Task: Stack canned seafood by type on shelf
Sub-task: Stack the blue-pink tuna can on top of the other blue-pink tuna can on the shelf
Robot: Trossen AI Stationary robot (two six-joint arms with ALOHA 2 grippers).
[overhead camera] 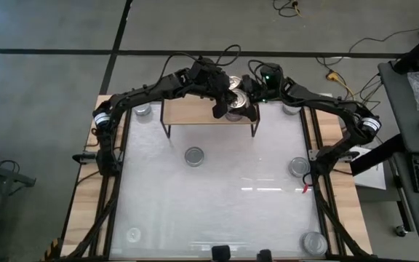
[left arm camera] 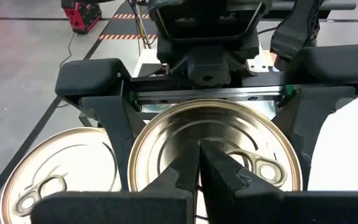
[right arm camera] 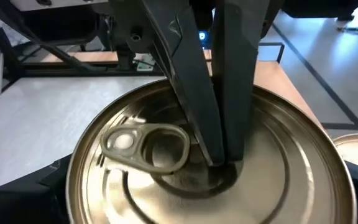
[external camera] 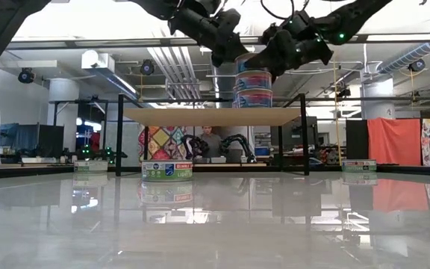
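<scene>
Presently both arms meet over the small light-wood shelf on thin black legs (overhead camera: 195, 110), at twelve o'clock on the white surface (overhead camera: 217, 196). Left claw (left arm camera: 199, 163): fingers pressed together, tips resting on the gold pull-tab lid of the top short round tin (right arm camera: 204, 162), apparently steadying the stack (external camera: 254, 88). Right claw (overhead camera: 247, 98): jaws spread wide, straddling that tin's sides; grip or clearance cannot be told. A second gold-lidded tin (left arm camera: 55, 180) sits just beside. Silver-lidded tins (overhead camera: 194, 156) lie scattered, unsorted.
</scene>
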